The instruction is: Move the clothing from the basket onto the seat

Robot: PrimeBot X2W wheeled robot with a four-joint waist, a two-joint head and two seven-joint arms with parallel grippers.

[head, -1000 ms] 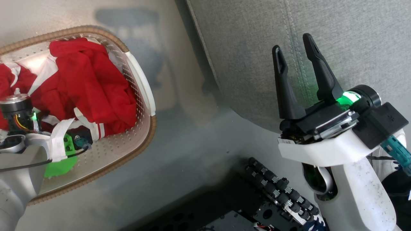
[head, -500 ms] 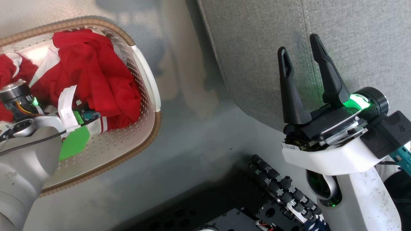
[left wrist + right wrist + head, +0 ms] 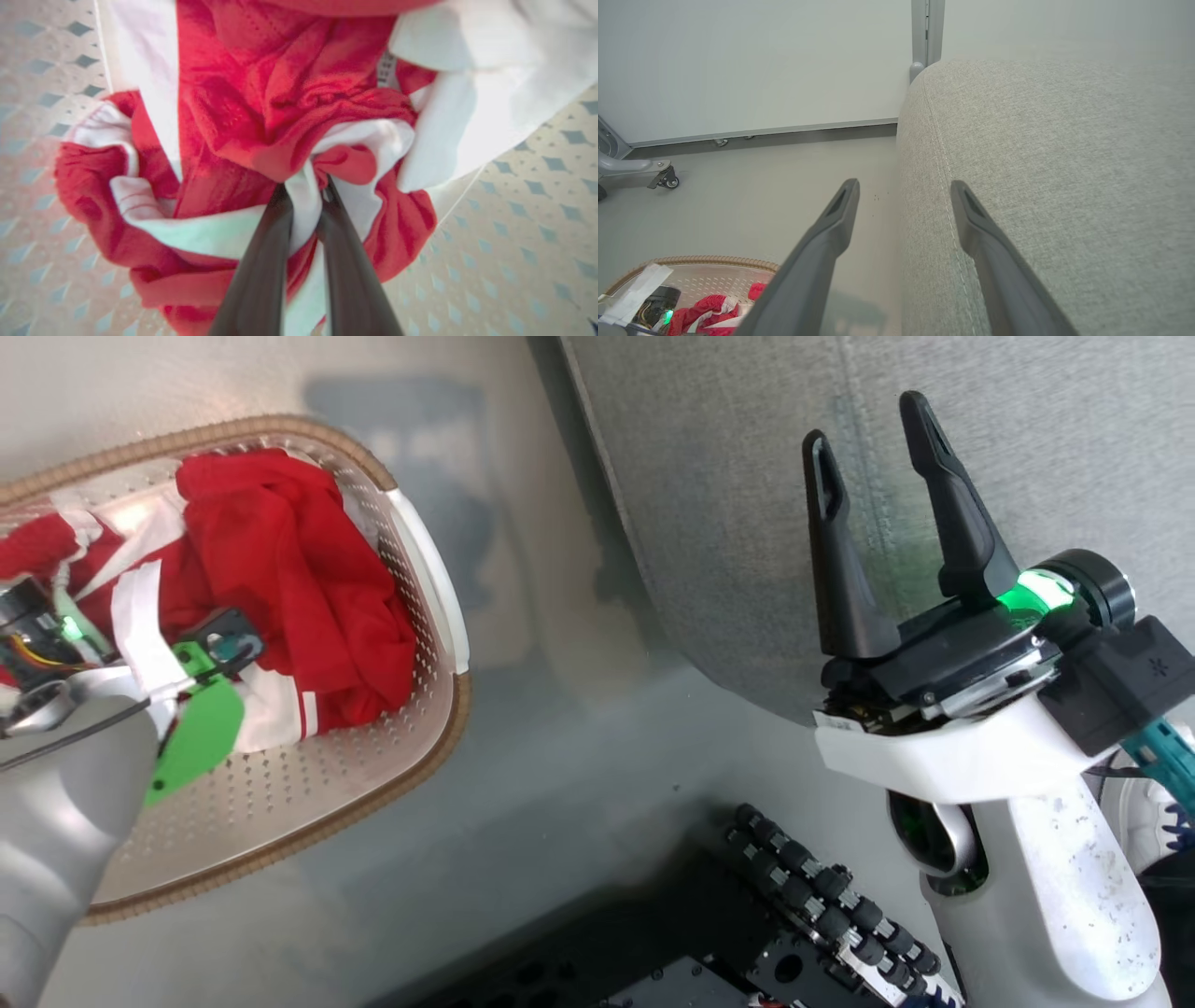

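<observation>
The clothing (image 3: 280, 569), bright red with white bands, lies heaped in the cream perforated basket (image 3: 446, 616) on the floor at the left. My left gripper (image 3: 306, 196) reaches down into the heap, and its two dark fingers are shut on a pinch of white and red fabric. In the head view its fingers are buried in the cloth and just the pale forearm (image 3: 65, 803) and the gripper's housing show. My right gripper (image 3: 864, 418) is open and holds nothing, hovering over the left edge of the light grey seat (image 3: 1046, 457). In the right wrist view the gripper (image 3: 904, 184) straddles the edge of the seat (image 3: 1064, 186).
Grey floor (image 3: 560, 728) separates the basket from the seat. My dark base with a roller wheel (image 3: 822, 896) sits at the bottom. In the right wrist view a white wall with a baseboard (image 3: 761, 133) stands behind, with a castor leg (image 3: 644, 170) at the far left.
My left gripper has shut on the clothing, and the fabric has bunched around its fingers. The right gripper stays open over the seat edge. The head camera has shifted slightly.
</observation>
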